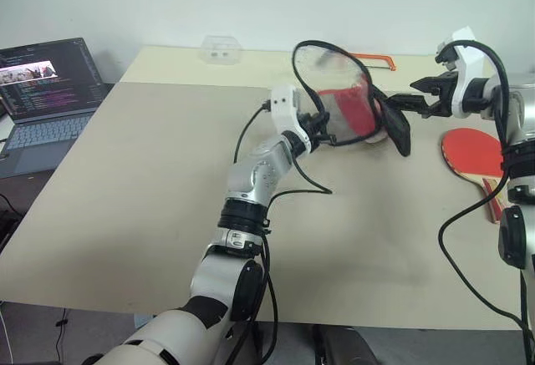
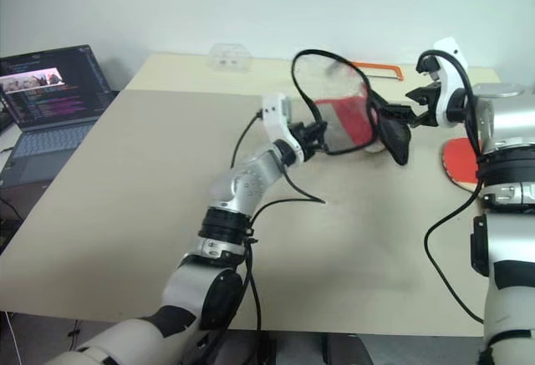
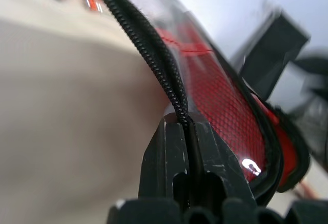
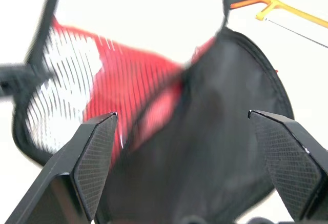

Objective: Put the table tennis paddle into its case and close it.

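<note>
Both head views look forward and down over the tabletop (image 1: 125, 215) from slightly offset spots, sharing the laptop (image 1: 46, 98) and the raised case (image 1: 343, 102). Each wrist view sits very close to that case (image 3: 215, 90), looking along its own gripper.

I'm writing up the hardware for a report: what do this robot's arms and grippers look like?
Both arms are silver-grey metal segments joined by black ribbed collars, with white plastic housings at the wrists. Loose black cables loop from each wrist down along the arm. The left gripper and right gripper are black, each with two fingers; the right gripper's fingers are wedge-shaped with cross-hatched textured pads.
</note>
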Motion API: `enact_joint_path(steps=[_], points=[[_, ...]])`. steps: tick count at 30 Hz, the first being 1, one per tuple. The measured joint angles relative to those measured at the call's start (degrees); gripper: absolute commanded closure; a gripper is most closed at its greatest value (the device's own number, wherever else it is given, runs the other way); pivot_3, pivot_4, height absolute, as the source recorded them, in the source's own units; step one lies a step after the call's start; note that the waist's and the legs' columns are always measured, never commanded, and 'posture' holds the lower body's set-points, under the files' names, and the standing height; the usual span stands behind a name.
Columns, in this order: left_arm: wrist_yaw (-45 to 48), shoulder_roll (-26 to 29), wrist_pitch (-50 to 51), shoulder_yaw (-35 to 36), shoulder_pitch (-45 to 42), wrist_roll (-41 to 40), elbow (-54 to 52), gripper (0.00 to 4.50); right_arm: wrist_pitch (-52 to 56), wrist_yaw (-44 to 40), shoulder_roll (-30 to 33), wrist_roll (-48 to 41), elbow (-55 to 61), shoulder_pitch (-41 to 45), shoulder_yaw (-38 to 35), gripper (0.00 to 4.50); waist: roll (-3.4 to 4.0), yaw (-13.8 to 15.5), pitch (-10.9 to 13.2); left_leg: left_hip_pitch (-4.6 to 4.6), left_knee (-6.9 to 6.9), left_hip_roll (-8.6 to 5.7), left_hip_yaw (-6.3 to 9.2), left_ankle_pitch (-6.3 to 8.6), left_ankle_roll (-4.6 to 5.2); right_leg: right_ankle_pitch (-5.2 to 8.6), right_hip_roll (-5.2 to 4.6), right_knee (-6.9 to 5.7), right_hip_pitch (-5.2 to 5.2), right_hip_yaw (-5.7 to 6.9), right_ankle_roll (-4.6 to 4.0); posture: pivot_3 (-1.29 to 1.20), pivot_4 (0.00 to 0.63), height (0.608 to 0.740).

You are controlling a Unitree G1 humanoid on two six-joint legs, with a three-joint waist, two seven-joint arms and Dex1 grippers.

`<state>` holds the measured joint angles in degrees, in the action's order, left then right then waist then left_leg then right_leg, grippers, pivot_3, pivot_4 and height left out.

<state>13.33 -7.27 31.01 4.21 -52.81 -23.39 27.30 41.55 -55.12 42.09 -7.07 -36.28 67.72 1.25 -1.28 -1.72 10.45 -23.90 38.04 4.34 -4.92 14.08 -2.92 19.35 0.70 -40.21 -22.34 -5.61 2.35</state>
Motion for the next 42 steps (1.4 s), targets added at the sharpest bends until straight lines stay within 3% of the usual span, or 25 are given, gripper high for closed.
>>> enact_joint_path(steps=[7,17,23,28,42], points=[[2.0,2.2,1.4,1.8,3.7,-3.8,-7.2,4.49,-0.6,0.0,0.0,0.1,-0.2,0.3,0.1,0.00,0.00,-0.2,0.0,0.01,0.00,0.02,0.00,0.00,0.00,0.00,0.01,-0.04,-0.02,-0.01,0.00,0.00,0.150,0.740],[3.4,17.4,1.7,12.7,1.9,-8.2,-12.7,4.49,-3.1,0.0,-0.8,0.2,-3.5,1.7,0.1,0.00,0.00,-0.1,0.0,0.02,0.01,0.19,0.01,0.00,-0.01,0.00,-0.02,-0.03,-0.01,0.03,0.00,0.00,0.150,0.740],[2.2,21.0,8.8,9.9,7.2,-7.9,-19.4,4.49,-3.9,0.0,-1.4,0.3,-4.7,3.0,0.1,0.00,0.02,-0.1,0.0,0.03,0.00,0.23,0.04,0.00,-0.01,0.00,-0.05,-0.02,0.01,0.04,0.00,0.00,0.150,0.740],[1.1,19.0,14.6,9.1,14.2,-8.6,-21.8,4.49,-4.1,-0.1,-1.4,0.6,-4.8,3.0,0.1,0.00,0.01,-0.1,0.0,0.02,0.08,0.24,0.07,-0.01,0.00,0.00,-0.05,-0.13,0.00,0.07,0.00,0.00,0.150,0.740],[3.8,9.5,12.0,3.9,12.0,-9.9,-21.8,4.49,-4.1,-0.9,-1.9,1.2,-4.8,3.1,0.1,0.00,0.01,0.0,0.0,0.03,0.07,0.10,0.05,0.00,0.00,0.00,0.00,-0.10,0.03,0.05,0.00,0.00,0.150,0.740]])
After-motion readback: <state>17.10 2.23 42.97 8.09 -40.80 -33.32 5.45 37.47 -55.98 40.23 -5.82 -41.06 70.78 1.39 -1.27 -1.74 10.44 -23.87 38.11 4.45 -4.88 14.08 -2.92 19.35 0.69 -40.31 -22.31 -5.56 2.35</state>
